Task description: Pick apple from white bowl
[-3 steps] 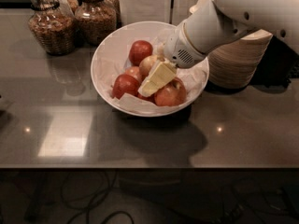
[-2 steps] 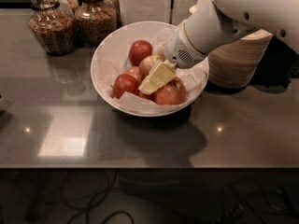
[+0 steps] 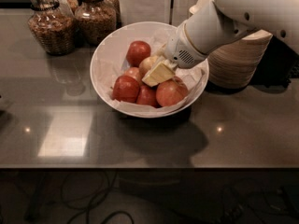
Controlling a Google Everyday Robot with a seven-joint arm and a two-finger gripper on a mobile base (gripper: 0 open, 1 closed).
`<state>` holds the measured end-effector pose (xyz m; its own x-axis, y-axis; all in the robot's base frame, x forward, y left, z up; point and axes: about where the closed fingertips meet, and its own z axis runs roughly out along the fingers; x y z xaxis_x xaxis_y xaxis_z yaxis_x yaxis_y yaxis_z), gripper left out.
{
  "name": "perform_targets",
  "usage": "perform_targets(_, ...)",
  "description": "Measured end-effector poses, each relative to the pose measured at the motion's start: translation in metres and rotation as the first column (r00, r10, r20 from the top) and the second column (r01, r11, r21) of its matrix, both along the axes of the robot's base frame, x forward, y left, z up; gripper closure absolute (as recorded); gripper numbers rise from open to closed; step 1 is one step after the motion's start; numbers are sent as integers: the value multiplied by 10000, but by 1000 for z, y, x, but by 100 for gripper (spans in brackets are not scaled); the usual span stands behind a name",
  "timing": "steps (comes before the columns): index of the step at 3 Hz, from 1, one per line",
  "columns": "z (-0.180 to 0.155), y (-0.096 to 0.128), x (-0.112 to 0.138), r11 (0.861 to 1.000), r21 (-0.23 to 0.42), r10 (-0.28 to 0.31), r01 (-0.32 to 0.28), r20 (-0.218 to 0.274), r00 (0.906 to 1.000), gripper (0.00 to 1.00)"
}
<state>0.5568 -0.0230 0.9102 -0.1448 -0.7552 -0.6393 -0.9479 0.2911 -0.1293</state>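
The white bowl (image 3: 105,59), lined with crumpled white paper, stands on the dark countertop and holds several apples. The pale yellowish-tan apple (image 3: 147,62) lies in the middle of the pile, between a deep red apple (image 3: 138,52) behind it and red apples (image 3: 125,88) in front. A larger orange-red apple (image 3: 170,93) lies at the front right. My gripper (image 3: 155,72) reaches down into the bowl from the right on the white arm (image 3: 210,27). Its pale yellow tip sits right against the pale apple and covers the apple's right side.
Two glass jars (image 3: 50,27) (image 3: 96,14) of brown food stand at the back left. A stack of beige disposable bowls (image 3: 238,59) stands just right of the white bowl, under my arm. A white box (image 3: 145,1) stands behind. The counter's front edge (image 3: 140,167) runs below.
My gripper's tip has stayed at about the same height in the bowl, still beside the pale apple. The apples lie about where they were.
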Motion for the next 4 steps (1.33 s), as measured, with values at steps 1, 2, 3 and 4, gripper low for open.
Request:
perform_targets(1,0,0,0,10000,0,0,0,0,10000,100)
perform_targets(2,0,0,0,10000,3,2,-2,0,10000,100)
perform_targets(3,13,1,-3,9981,532,307,-306,-7,9995,100)
perform_targets(4,46,-9,-4,9908,1246,476,-521,389,9981,100)
